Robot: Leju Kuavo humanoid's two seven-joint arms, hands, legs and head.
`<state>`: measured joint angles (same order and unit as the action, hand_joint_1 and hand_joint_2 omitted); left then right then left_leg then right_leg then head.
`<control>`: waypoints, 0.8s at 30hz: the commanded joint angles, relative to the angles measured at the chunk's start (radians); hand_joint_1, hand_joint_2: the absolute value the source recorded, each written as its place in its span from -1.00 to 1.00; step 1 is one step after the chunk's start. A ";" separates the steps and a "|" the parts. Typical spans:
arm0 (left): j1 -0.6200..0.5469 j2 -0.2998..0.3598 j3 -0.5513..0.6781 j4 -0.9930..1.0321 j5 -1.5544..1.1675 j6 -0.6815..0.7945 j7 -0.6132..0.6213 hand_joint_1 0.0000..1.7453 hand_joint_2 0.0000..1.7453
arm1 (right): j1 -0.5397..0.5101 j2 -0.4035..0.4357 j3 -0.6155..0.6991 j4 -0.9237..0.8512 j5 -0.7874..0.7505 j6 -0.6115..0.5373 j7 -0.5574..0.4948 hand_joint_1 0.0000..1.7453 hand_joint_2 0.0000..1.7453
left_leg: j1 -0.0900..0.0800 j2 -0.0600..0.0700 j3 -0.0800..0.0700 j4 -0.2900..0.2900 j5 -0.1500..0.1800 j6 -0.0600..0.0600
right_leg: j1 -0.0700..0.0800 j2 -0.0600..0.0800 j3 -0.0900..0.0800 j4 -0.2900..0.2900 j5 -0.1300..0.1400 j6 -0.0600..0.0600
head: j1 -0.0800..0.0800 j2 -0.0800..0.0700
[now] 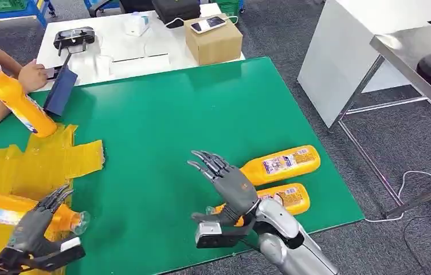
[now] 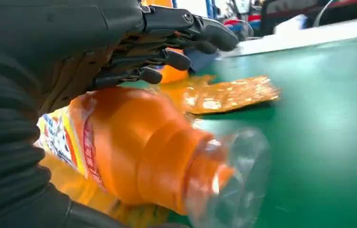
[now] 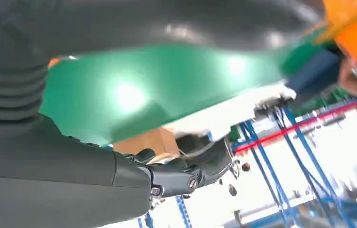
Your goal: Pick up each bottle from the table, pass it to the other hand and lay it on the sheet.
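An orange plastic bottle (image 1: 7, 211), smooth, with a printed label and a clear domed cap, is lying on its side on the crinkled yellow sheet (image 1: 35, 160) at the lower left of the head view; its long axis is running left to right, cap toward the right. The left robot hand (image 1: 35, 220) is hovering just over it with its dark fingers (image 2: 176, 59) spread and slightly curled, gripping nothing; from the left wrist view I cannot tell whether the palm is touching the bottle.

The right robot hand (image 1: 227, 183) is standing raised at lower centre, fingers apart and pointing to the upper left, holding nothing. Just right of it, two more orange bottles are lying on the smooth green tabletop (image 1: 202, 109): the farther bottle (image 1: 282, 163) and the nearer bottle (image 1: 285, 197), both with long axes running roughly left to right and tilted slightly upward to the right. The right robot hand is hiding the cap end of the farther one.

At the upper left a person's hand (image 1: 32, 74) is resting by a dark blue tablet (image 1: 61, 91), and a fourth orange bottle (image 1: 15, 100) is standing there, cap up, base at the sheet's edge. Beyond the green surface, a white table (image 1: 116, 51) is carrying a cardboard box (image 1: 213, 41) with a phone (image 1: 208, 24) on top.
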<state>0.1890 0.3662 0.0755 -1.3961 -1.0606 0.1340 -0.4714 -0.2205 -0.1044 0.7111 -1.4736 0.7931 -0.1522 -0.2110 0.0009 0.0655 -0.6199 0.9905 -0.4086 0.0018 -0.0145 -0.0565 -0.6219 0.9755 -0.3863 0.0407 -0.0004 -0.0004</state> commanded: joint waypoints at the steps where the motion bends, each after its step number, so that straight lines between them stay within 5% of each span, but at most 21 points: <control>1: 0.168 -0.155 0.170 -0.178 0.165 -0.119 -0.161 -1.00 1.00 | 0.078 -0.179 0.040 -0.088 0.037 0.027 0.008 -1.00 1.00 | 0.000 -0.001 0.003 -0.001 -0.002 0.000 | -0.001 0.004 0.003 -0.001 -0.001 0.000 | 0.000 0.000; 4: 0.143 -0.224 0.188 -0.247 0.345 -0.177 -0.227 -1.00 1.00 | 0.109 -0.208 0.026 -0.101 0.058 0.044 0.022 -1.00 1.00 | 0.001 -0.004 0.006 0.000 -0.004 0.001 | -0.001 0.005 0.007 -0.001 -0.002 -0.001 | 0.000 0.000; 10: 0.126 -0.223 0.151 -0.352 0.657 -0.213 -0.227 -1.00 1.00 | 0.110 -0.220 0.002 -0.072 0.069 0.075 0.037 -1.00 1.00 | 0.000 -0.005 0.000 0.001 -0.001 0.001 | 0.000 0.000 0.001 -0.002 -0.001 0.000 | 0.000 0.000; 24: 0.134 -0.222 0.161 -0.373 0.723 -0.231 -0.227 -1.00 1.00 | 0.094 -0.243 -0.072 -0.044 0.087 0.090 0.081 -1.00 1.00 | 0.000 -0.005 0.003 0.001 -0.003 0.001 | 0.000 0.003 0.004 -0.001 -0.002 -0.001 | 0.000 0.000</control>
<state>0.3270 0.1793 0.2232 -1.7670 -0.3471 -0.0897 -0.6989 -0.1020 -0.3304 0.6729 -1.5537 0.8747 -0.0801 -0.1392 0.0002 0.0651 -0.6211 0.9908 -0.4096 0.0035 -0.0146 -0.0576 -0.6227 0.9743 -0.3863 0.0411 -0.0004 -0.0004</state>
